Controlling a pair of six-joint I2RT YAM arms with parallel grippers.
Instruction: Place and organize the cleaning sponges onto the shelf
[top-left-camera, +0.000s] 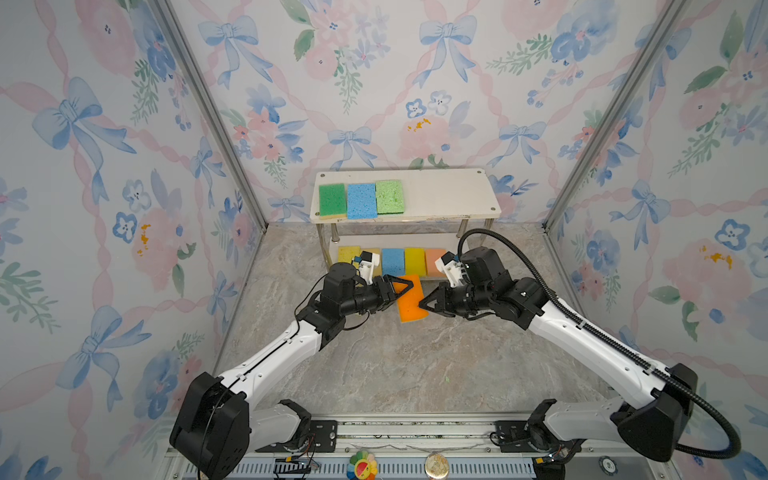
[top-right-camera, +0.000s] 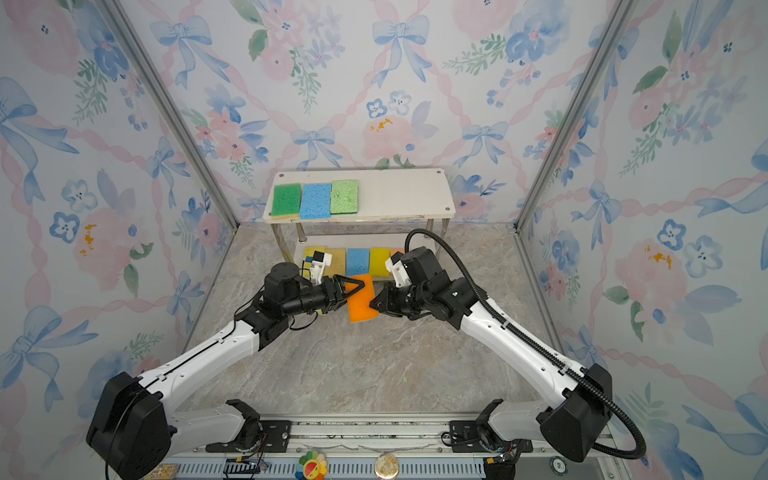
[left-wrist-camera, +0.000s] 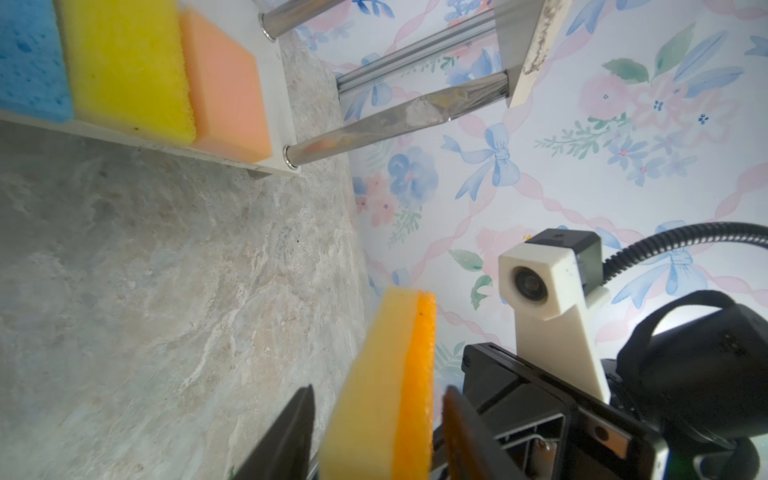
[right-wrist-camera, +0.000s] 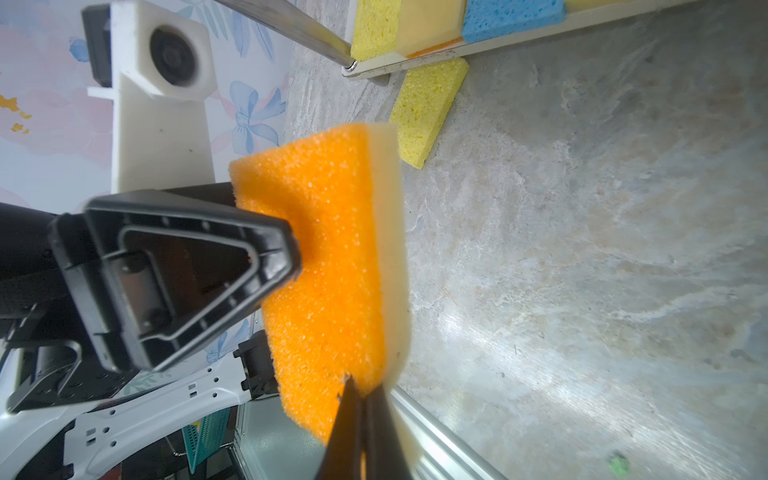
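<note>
So, shelf (top-left-camera: 449, 195): I count eight stowed, two left.
orange sponge (top-left-camera: 409, 297): midair, shelf at its 12 o'clock.
left hand (top-left-camera: 404, 289): closing on it.
right hand (top-left-camera: 423, 306): pinching its edge.
yellow sponge (right-wrist-camera: 428, 112): loose on desk (top-left-camera: 374, 365).

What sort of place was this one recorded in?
Likely a staged robot-training booth, not a real home: floral wallpaper panels in bare aluminium framing, two white-and-black robot arms mounted on a metal rail, a small white two-tier shelf on a marble-look tabletop.
</note>
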